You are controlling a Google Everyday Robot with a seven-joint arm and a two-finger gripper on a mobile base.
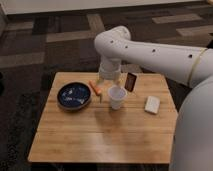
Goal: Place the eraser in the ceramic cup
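The gripper [104,91] hangs fingers-down from the white wrist over the far middle of the wooden table [100,135], spread and empty, just right of the thin orange stick [95,88] and just left of the ceramic cup [117,96]. The eraser [131,81] stands on end just beyond the cup's far-right side, apart from the gripper, with the dark blue bowl [58,96] further left and the flat white block [152,104] to the right. It looks light, firm and grippy but easily toppled, so pinching its two broad faces near the middle seems safest.
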